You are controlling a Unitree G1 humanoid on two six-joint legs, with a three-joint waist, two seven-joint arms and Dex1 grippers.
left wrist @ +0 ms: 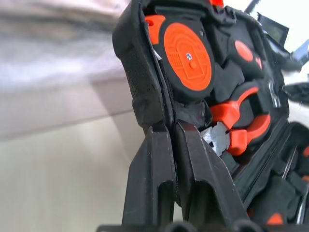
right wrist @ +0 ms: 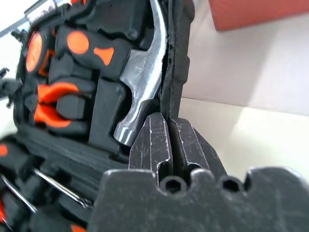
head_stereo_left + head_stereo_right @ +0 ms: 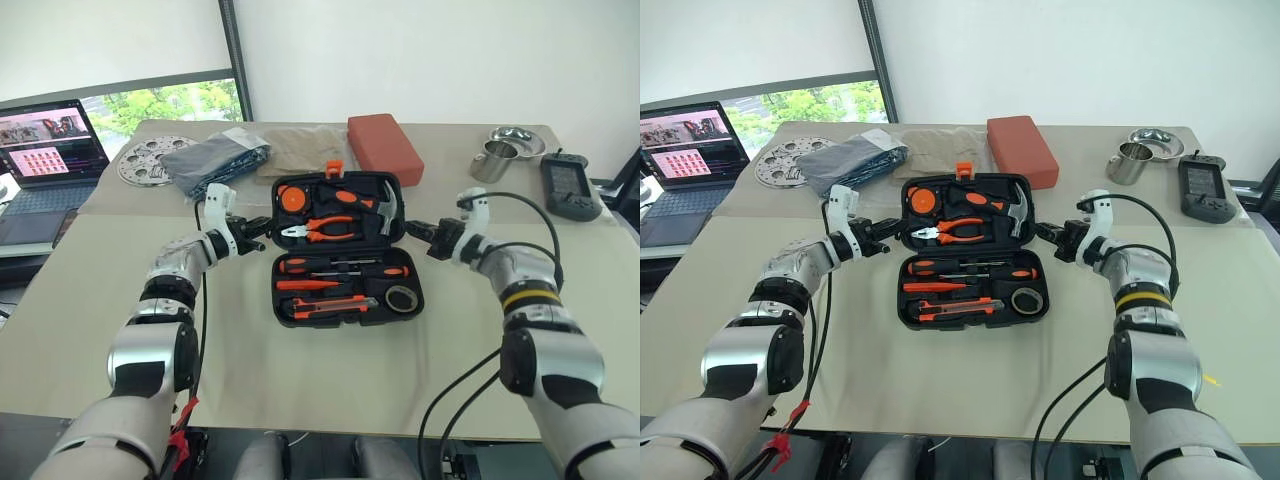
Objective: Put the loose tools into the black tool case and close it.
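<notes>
The black tool case [image 3: 345, 248] lies open in the middle of the table. In its slots sit a hammer [image 3: 385, 205], pliers [image 3: 325, 228], screwdrivers [image 3: 340, 267], a utility knife [image 3: 330, 305] and a small grey roll [image 3: 402, 298]. My left gripper [image 3: 262, 228] is shut on the left rim of the far half of the case [image 1: 140, 72]. At the opposite side, my right gripper [image 3: 412, 230] is shut on that half's right rim [image 2: 181, 48], beside the hammer head [image 2: 142, 82]. No tools lie loose on the table around the case.
Behind the case are a red-brown block [image 3: 383, 148] and a folded dark cloth [image 3: 215, 160], with a round metal plate [image 3: 150, 160] to its left. At the back right stand a steel cup [image 3: 493, 160], a bowl [image 3: 518, 140] and a handheld device [image 3: 570, 188]. A laptop [image 3: 45, 150] sits far left.
</notes>
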